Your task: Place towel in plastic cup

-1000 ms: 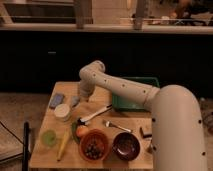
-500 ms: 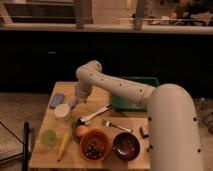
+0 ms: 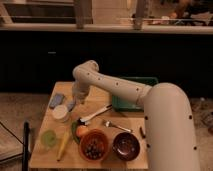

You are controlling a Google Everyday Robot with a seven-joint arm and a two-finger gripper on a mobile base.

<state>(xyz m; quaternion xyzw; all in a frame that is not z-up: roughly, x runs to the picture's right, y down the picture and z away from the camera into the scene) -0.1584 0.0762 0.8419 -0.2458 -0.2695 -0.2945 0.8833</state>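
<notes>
The towel (image 3: 56,100) is a small grey-blue cloth lying flat at the table's left edge. The plastic cup (image 3: 49,138) is pale green and stands upright near the front left corner. My gripper (image 3: 72,104) hangs down from the white arm (image 3: 88,74), just right of the towel and above the far right side of a white round container (image 3: 61,113). It holds nothing that I can see.
The wooden table (image 3: 102,162) also bears a yellow banana (image 3: 63,145), an orange (image 3: 81,131), an orange bowl of dark fruit (image 3: 93,145), a dark bowl (image 3: 126,145), a spoon (image 3: 95,115), a fork (image 3: 117,126) and a green tray (image 3: 134,96) at the back right.
The arm has swung a little to the left, bringing the gripper closer to the towel. The white round container has shifted slightly to the left; the other objects on the table have not moved.
</notes>
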